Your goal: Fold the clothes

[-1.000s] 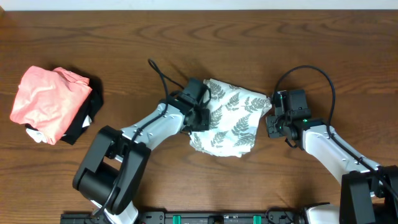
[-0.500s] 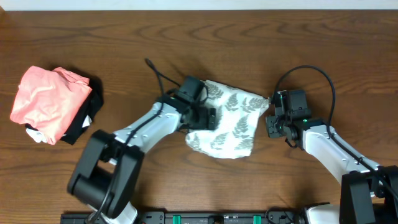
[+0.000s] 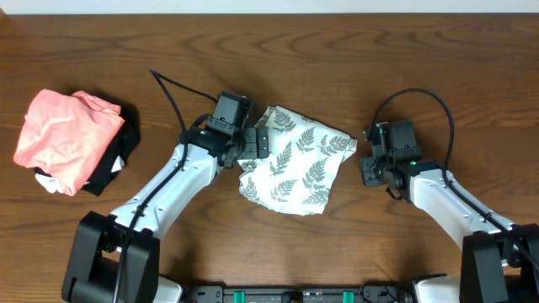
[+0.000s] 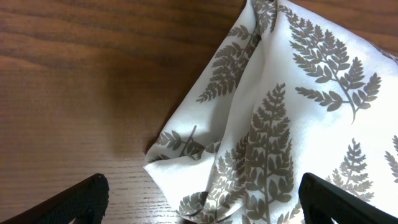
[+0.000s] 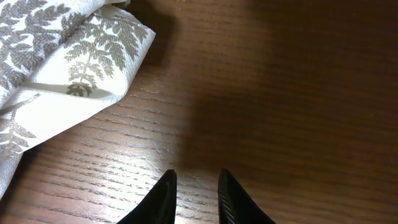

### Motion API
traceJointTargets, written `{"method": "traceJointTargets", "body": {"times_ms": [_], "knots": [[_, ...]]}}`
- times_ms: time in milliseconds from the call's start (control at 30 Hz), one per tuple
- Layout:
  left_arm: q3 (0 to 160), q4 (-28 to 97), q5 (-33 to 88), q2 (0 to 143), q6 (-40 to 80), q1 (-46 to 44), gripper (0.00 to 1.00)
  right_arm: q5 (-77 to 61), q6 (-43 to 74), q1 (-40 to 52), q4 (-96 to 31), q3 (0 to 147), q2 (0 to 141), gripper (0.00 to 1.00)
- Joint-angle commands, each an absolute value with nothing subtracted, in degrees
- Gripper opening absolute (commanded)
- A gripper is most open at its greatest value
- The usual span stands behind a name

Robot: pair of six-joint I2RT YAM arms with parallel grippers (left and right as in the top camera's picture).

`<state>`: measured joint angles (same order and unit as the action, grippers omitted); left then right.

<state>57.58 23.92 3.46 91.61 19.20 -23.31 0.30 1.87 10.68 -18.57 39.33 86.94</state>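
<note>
The clothes (image 3: 293,168) lie as a folded white bundle printed with grey fern leaves in the middle of the table. My left gripper (image 3: 251,151) is at the bundle's upper left corner, open wide and holding nothing. In the left wrist view the clothes (image 4: 280,112) fill the right half, with one corner lying between the spread fingertips (image 4: 84,198) of the left gripper (image 4: 202,211). My right gripper (image 3: 369,167) rests just right of the bundle. In the right wrist view the right gripper (image 5: 194,186) has a narrow gap over bare wood, and the clothes (image 5: 62,68) lie at upper left.
A salmon-pink folded garment (image 3: 63,135) sits on a black cloth (image 3: 118,164) at the far left. Black cables loop above each arm. The table's far edge (image 3: 269,12) runs along the top.
My left gripper has opened, let go of the clothes and drawn back to the left. The bundle has shifted left and settled flatter. The right arm has not moved.
</note>
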Motion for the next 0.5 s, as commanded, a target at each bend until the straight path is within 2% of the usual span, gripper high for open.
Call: {"method": "traceJointTargets", "body": {"times_ms": [0,167,200,233,300,333,433,467], "knots": [[57.5,24.2,4.1,91.7,17.6,-23.2,0.99,1.1,1.0,10.4,-18.5,39.2,87.4,0.22],[57.5,26.6,8.6,91.7,17.6,-24.2,0.98,1.1,1.0,10.4,-18.5,39.2,87.4,0.21],[57.5,27.0,8.6,91.7,17.1,-24.6,0.98,1.0,1.0,10.4,-18.5,39.2,87.4,0.19],[57.5,27.4,8.6,91.7,16.3,-24.8,0.95,0.5,1.0,10.4,-18.6,39.2,87.4,0.13],[57.4,28.4,8.6,91.7,14.9,-25.5,0.74,-5.8,0.5,10.5,-18.6,39.2,87.4,0.01],[57.3,28.5,8.6,91.7,14.8,-25.7,0.65,-9.2,-0.4,10.6,-18.5,39.2,87.3,0.01],[56.3,28.4,8.6,91.8,14.8,-26.4,0.49,-19.0,-1.3,11.1,-15.7,39.2,87.2,0.05],[56.1,28.4,8.6,91.8,14.8,-26.5,0.35,-20.7,-1.3,11.2,-14.5,39.3,87.2,0.06]]}}
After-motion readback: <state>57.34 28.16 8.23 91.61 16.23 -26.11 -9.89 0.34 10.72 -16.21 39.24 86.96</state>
